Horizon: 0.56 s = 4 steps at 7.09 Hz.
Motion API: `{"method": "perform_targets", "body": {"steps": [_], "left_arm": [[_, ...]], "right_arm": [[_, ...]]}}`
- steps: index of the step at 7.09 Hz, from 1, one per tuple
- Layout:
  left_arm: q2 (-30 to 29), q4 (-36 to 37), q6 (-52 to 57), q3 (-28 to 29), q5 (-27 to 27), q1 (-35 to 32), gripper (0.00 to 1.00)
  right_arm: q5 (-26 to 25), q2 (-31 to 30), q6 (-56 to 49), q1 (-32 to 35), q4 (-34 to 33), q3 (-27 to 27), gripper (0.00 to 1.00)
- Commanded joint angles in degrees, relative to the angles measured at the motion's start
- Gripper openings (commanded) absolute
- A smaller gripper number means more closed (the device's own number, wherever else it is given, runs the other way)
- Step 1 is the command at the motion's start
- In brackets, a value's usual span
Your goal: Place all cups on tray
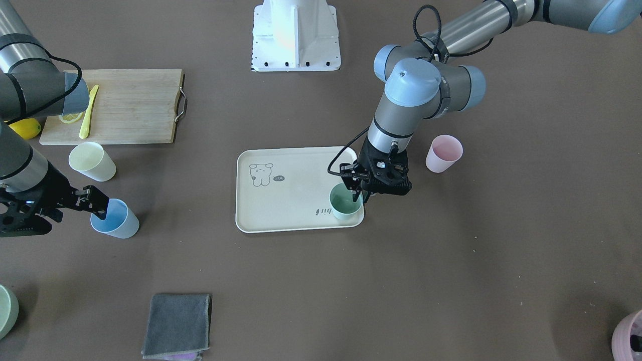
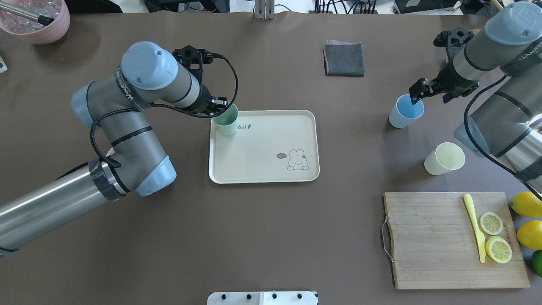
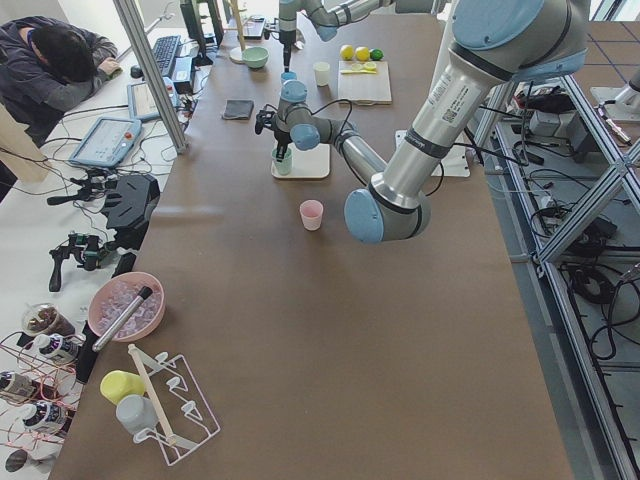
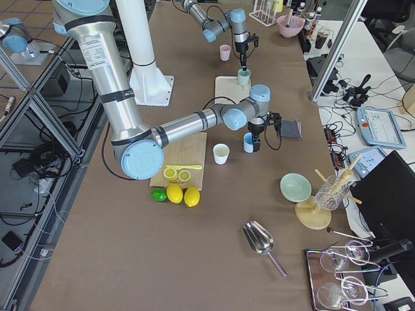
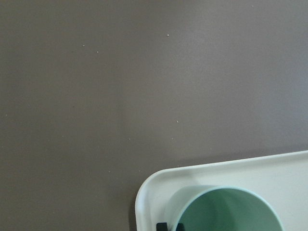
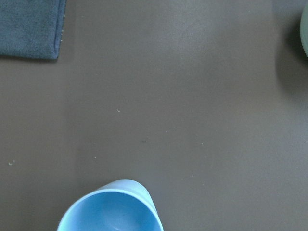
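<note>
Left hand (image 1: 357, 192) narrow, pinched on green cup (image 1: 344, 204) wall, one finger inside rim. Cup stood directly beneath hand, in tray (image 1: 281, 200) corner. Right hand (image 1: 99, 207) at blue cup (image 1: 115, 220) rim, wide open. Cups judged light, stiff thin plastic, likely slippery. Best hold: rim pinch, gentle squeeze.

The table (image 2: 271, 237) is viewed steeply from above by one camera behind the robot's base (image 1: 296, 40) and one facing it, and lengthwise from each end. The tray (image 2: 262, 140) is shared by all four. The wrist cameras are held close above the green cup (image 5: 231, 211) and the blue cup (image 6: 110, 211).
</note>
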Motion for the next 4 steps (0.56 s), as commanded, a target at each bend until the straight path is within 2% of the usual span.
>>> {"method": "perform_targets", "body": {"steps": [1,2,4], "left_arm": [[-0.1,0.2,0.6,-1.5,-4.6,-3.7,0.98],[0.1,0.2,1.6,-2.3,-6.4,-5.2,0.98],[0.2,1.9,3.1,-2.9,-11.1,-9.1,0.98]], "right_arm": [[-1.0,-0.3,0.1,-0.8,1.9,-1.0,0.55],[-1.2,-0.5,0.1,-1.0,2.1,-1.1,0.01],[-1.2,-0.1,3.7,-1.2,2.2,-1.1,0.0]]}}
